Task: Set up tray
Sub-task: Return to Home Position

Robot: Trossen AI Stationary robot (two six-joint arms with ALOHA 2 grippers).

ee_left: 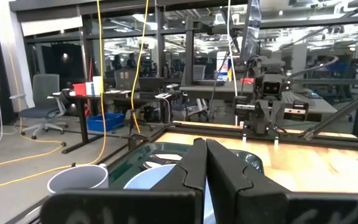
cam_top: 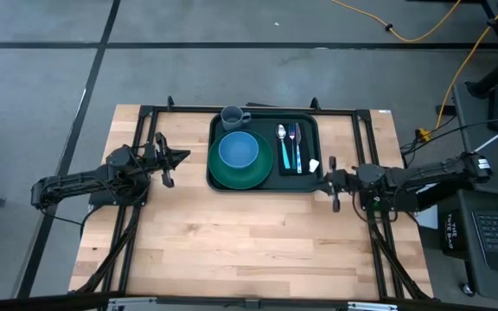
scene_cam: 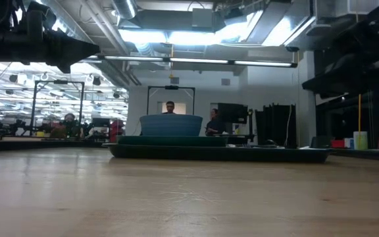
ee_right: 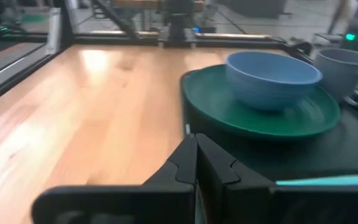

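Tray [cam_top: 266, 120]: dark green, rectangular, raised rim. It sits on the wooden table [cam_top: 232, 242] at the far middle, between the two arms, and holds all the tableware.
Tray, left half: round green plate [cam_top: 224, 179], lying flat, its edge close to the tray's near and left walls.
Plate contents: blue bowl [cam_top: 238, 149], upright, set a little toward the far side of the plate.
Tray, far left corner: grey-blue mug [cam_top: 232, 117], upright, just beyond the plate, handle pointing right. Contents cannot be told.
Tray, right half: black napkin [cam_top: 289, 170], long side running front to back.
Napkin contents: spoon [cam_top: 282, 136], fork [cam_top: 290, 138] and knife [cam_top: 298, 151], side by side. The spoon is leftmost and the knife rightmost.
Left gripper [ee_left: 202, 146]: off the tray's left side, pointing at it, apart from the rim. Fingers are pressed together and grip nothing.
Right gripper [ee_right: 195, 144]: by the tray's near right corner. Fingers are closed against each other, empty.
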